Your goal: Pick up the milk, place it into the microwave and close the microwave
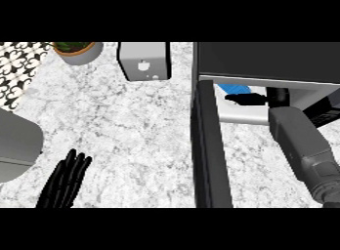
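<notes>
Right robot hand (246, 99) inside open microwave (274, 58), grip unclear, blue milk (234, 89) just beyond, no readable label, left robot hand (66, 179) open on surface (122, 127).

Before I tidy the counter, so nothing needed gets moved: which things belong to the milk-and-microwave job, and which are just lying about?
Job:
milk, inside the microwave
microwave
microwave door, open
right robot hand, inside the microwave
left robot hand, resting open

Lying about:
potted plant
grey box
grey container

The counter (130, 127) is seen as speckled, polished grey stone. At three o'clock, the microwave (274, 56) is finished in matt black; its door (209, 146) likewise.
</notes>
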`<state>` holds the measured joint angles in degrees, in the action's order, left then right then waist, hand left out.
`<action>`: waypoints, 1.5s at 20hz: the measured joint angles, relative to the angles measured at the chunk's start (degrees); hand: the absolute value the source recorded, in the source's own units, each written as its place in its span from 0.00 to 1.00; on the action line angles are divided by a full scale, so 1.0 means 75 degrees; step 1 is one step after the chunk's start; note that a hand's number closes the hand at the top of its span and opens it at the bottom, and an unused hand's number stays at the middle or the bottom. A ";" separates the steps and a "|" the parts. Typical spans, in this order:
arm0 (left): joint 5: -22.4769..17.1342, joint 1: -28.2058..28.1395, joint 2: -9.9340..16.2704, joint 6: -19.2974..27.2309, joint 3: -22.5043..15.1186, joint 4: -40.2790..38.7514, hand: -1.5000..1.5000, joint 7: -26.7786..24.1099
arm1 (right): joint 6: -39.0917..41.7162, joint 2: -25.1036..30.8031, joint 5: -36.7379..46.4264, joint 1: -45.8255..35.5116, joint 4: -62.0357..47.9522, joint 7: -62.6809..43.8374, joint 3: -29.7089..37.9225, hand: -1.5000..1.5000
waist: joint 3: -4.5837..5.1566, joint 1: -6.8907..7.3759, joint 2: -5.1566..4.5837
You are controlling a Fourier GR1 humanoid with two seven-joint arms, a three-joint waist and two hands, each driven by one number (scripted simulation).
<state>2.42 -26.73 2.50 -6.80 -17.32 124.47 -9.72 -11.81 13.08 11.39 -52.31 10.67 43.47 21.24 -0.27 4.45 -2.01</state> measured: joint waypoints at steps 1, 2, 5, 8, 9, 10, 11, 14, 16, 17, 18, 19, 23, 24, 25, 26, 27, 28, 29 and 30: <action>0.0000 0.0037 0.0015 -0.0030 -0.0019 -0.0053 0.00 -0.0002 | 0.0108 -0.0068 -0.0034 0.0062 -0.0041 0.0126 0.0027 0.00 | 0.0002 -0.0027 0.0014; 0.0038 0.0082 -0.0008 -0.0037 -0.0073 -0.0196 0.00 -0.0063 | 0.0269 -0.0070 -0.0072 0.0114 -0.0083 0.0211 0.0059 0.00 | 0.0003 -0.0056 0.0026; 0.0046 0.0148 -0.0003 -0.0107 -0.0233 -0.0376 0.00 0.0024 | 0.0703 -0.0140 -0.0165 0.0359 -0.0145 0.0573 0.0119 0.00 | 0.0008 -0.0161 0.0075; 0.0087 0.0343 0.0047 -0.0207 -0.0328 -0.0596 0.00 0.0095 | 0.1099 -0.0234 -0.0237 0.0533 -0.0165 0.0817 0.0142 0.00 | 0.0015 -0.0235 0.0121; 0.0091 0.0476 0.0096 -0.0275 -0.0312 -0.0686 0.00 0.0124 | 0.1226 -0.0263 -0.0269 0.0552 -0.0155 0.0849 0.0153 0.00 | 0.0017 -0.0260 0.0136; 0.0146 0.0642 0.0083 -0.0301 -0.0363 -0.0835 0.00 0.0160 | 0.1325 -0.0312 -0.0288 0.0634 -0.0135 0.0942 0.0150 0.00 | 0.0024 -0.0294 0.0156; 0.0209 0.0782 0.0085 -0.0341 -0.0440 -0.0954 1.00 0.0230 | 0.1415 -0.0385 -0.0299 0.0763 -0.0112 0.1041 0.0133 0.00 | 0.0030 -0.0349 0.0182; 0.0370 0.1095 0.0066 -0.0472 -0.0713 -0.1374 1.00 0.0255 | 0.1659 -0.0469 -0.0342 0.1021 0.0040 0.1302 0.0099 0.00 | 0.0036 -0.0391 0.0234; 0.0516 0.1344 0.0067 -0.0519 -0.0820 -0.1536 1.00 0.0333 | 0.1816 -0.0505 -0.0344 0.1187 0.0185 0.1396 0.0030 0.00 | 0.0037 -0.0415 0.0266; 0.0620 0.1500 0.0050 -0.0520 -0.0862 -0.1668 1.00 0.0353 | 0.1863 -0.0553 -0.0345 0.1289 0.0283 0.1434 -0.0013 0.00 | 0.0039 -0.0449 0.0279; 0.0702 0.1580 0.0035 -0.0507 -0.0907 -0.1750 1.00 0.0413 | 0.1960 -0.0585 -0.0364 0.1400 0.0408 0.1446 -0.0053 0.00 | 0.0035 -0.0481 0.0300; 0.0716 0.1685 0.0003 -0.0522 -0.0921 -0.1929 1.00 0.0423 | 0.2020 -0.0623 -0.0347 0.1522 0.0545 0.1470 -0.0125 0.00 | 0.0036 -0.0512 0.0315; 0.0814 0.2041 -0.0058 -0.0507 -0.0955 -0.2472 1.00 0.0401 | 0.2404 -0.0662 -0.0328 0.2154 0.1100 0.1610 -0.0374 0.00 | 0.0042 -0.0588 0.0373; 0.0942 0.2135 -0.0100 -0.0449 -0.0992 -0.2643 1.00 0.0386 | 0.2442 -0.0602 -0.0342 0.2372 0.1232 0.1609 -0.0398 0.00 | 0.0044 -0.0644 0.0369; 0.1094 0.2245 -0.0123 -0.0388 -0.1017 -0.2795 1.00 0.0384 | 0.2567 -0.0585 -0.0324 0.2553 0.1398 0.1640 -0.0477 0.00 | 0.0046 -0.0671 0.0385; 0.1229 0.2384 -0.0166 -0.0335 -0.1099 -0.2922 1.00 0.0468 | 0.2618 -0.0603 -0.0325 0.2766 0.1566 0.1661 -0.0533 0.00 | 0.0050 -0.0719 0.0394; 0.1338 0.2525 -0.0202 -0.0333 -0.1200 -0.3102 1.00 0.0546 | 0.2687 -0.0573 -0.0325 0.2934 0.1729 0.1654 -0.0584 0.00 | 0.0048 -0.0760 0.0394; 0.1398 0.2625 -0.0219 -0.0387 -0.1286 -0.3276 1.00 0.0595 | 0.2731 -0.0547 -0.0331 0.3071 0.1918 0.1591 -0.0631 0.00 | 0.0047 -0.0797 0.0391; 0.1454 0.2751 -0.0242 -0.0404 -0.1371 -0.3520 1.00 0.0570 | 0.2765 -0.0524 -0.0333 0.3260 0.2113 0.1556 -0.0682 0.00 | 0.0051 -0.0839 0.0389; 0.1558 0.2827 -0.0261 -0.0391 -0.1499 -0.3758 1.00 0.0527 | 0.2819 -0.0478 -0.0343 0.3468 0.2328 0.1541 -0.0728 0.00 | 0.0053 -0.0879 0.0387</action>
<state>14.10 -5.52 0.54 -9.73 -28.56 96.29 -5.77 9.33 9.50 8.82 -26.30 28.13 55.03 15.78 0.13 -2.14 0.90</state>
